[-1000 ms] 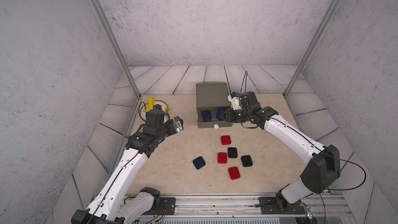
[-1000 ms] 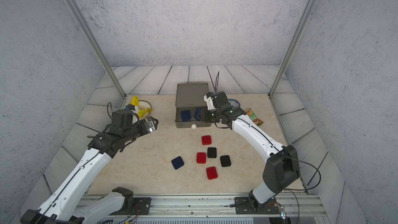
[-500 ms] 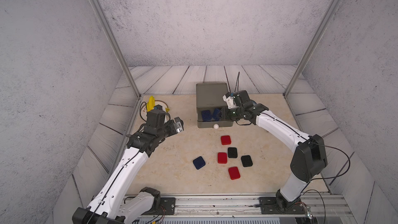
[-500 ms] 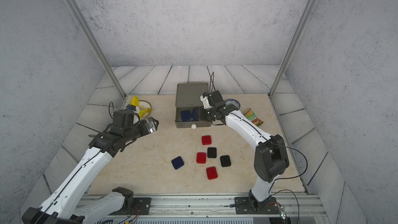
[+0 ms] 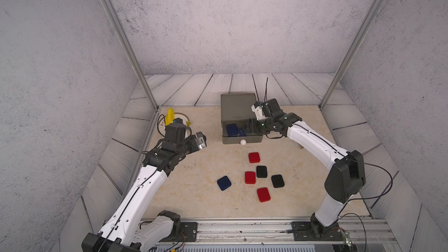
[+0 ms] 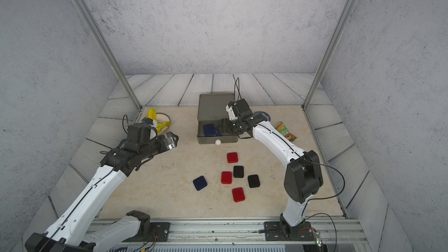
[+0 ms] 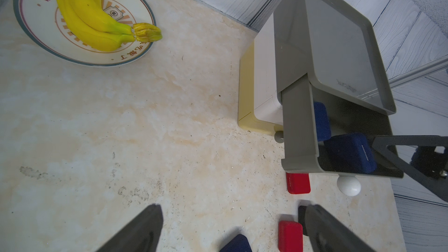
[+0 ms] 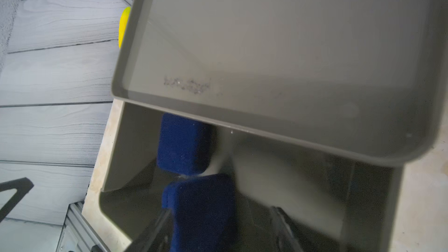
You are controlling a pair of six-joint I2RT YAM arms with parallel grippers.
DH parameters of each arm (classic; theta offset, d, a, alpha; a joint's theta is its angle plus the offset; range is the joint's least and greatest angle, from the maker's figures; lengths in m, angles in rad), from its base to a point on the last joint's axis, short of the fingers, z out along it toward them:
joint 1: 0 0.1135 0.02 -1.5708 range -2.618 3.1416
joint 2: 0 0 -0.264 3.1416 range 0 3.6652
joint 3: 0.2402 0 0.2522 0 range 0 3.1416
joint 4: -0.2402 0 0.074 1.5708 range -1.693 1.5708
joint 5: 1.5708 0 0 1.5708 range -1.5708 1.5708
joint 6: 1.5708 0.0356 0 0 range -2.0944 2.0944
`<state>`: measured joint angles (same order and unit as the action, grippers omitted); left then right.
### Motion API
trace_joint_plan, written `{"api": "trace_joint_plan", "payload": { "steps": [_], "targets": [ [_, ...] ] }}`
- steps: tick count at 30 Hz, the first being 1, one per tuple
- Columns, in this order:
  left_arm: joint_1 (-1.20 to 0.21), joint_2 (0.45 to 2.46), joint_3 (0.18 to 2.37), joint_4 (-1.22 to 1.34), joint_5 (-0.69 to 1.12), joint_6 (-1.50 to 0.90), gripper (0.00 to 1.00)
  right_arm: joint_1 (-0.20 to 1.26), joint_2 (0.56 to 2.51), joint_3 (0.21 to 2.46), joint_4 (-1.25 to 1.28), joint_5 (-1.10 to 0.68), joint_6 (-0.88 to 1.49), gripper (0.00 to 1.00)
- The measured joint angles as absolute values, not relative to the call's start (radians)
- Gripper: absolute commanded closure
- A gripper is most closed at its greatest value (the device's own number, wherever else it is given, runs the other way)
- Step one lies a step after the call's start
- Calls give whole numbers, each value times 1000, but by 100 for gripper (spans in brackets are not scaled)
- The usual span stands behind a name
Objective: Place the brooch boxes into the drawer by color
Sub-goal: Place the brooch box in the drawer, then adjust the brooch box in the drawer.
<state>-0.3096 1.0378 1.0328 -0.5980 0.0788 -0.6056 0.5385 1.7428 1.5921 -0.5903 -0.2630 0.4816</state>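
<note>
My worry is the retreat: the navy box (image 8: 201, 204) seems to rest against one finger (image 8: 157, 226) of the right pincer (image 5: 248, 127), so a careless pull-out could snag the velvet and drag it over the drawer (image 5: 232, 139) front. The jaws look parted wider than the box, gripping nothing. A second navy box (image 8: 183, 144) lies just beyond the fingertips. My left pincer (image 5: 201, 141) hangs wide open, empty.

- Brooch boxes (image 8: 184, 144): velvety cloth nap, matt, in navy, red and black.
- Drawer (image 7: 339, 44): smooth grey plastic with a faint sheen and a scuffed patch on top.
- Tabletop (image 5: 189, 190): mottled beige stone look, matt.
- Plate (image 7: 31, 27): glossy glaze.
- Bananas (image 7: 80, 13): smooth, waxy.
- Walls (image 5: 218, 20): rough, speckled.
</note>
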Motion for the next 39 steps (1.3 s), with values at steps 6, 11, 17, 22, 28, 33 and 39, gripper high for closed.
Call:
{"api": "trace_joint_plan", "payload": {
  "steps": [6, 11, 17, 22, 28, 33, 39],
  "targets": [
    [-309, 1038, 1033, -599, 82, -606, 2, 540, 1737, 1617, -644, -198, 436, 30],
    [-309, 1041, 1033, -599, 83, -606, 2, 539, 1711, 1626, -688, -155, 403, 50],
    [-308, 1048, 1033, -599, 91, -606, 2, 550, 1655, 1626, -724, -143, 342, 86],
    [-308, 1051, 1033, -599, 95, -606, 2, 587, 1623, 1628, -728, -158, 310, 100],
    [-308, 1051, 1033, -602, 97, -606, 2, 630, 1623, 1630, -711, -201, 302, 100],
    [-308, 1051, 1033, -604, 97, -605, 2, 671, 1646, 1681, -699, -234, 302, 100],
    [-308, 1051, 1033, -607, 96, -604, 2, 710, 1681, 1713, -691, -244, 301, 100]
  ]
}}
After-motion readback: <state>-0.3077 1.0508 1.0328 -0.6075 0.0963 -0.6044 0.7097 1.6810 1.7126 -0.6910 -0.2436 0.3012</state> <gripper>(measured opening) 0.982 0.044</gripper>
